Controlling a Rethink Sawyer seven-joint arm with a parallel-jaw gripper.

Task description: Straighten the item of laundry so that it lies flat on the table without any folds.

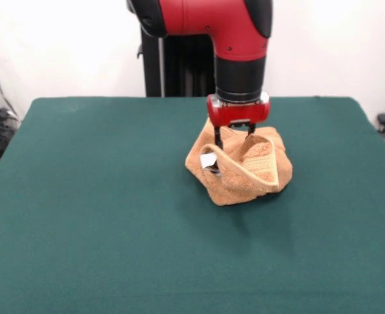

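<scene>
Standing across from the robot, I saw the green table point(81, 229), then the red arm point(234, 39) reaching down right of centre. Its gripper point(233, 140) sat spread, fingers sunk into the crumpled towel point(241, 173), gripping nothing clearly. Bunched so, the towel showed no readable long axis. Lifting might drag the whole heap, folds intact.

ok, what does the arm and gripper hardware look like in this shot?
The arm has a glossy red shell with black joint sections and small dark screw holes. Its wrist is a black cylinder ending in a silver ring above a red gripper body. The gripper has two thin black fingers. No cables or markings visible.
</scene>
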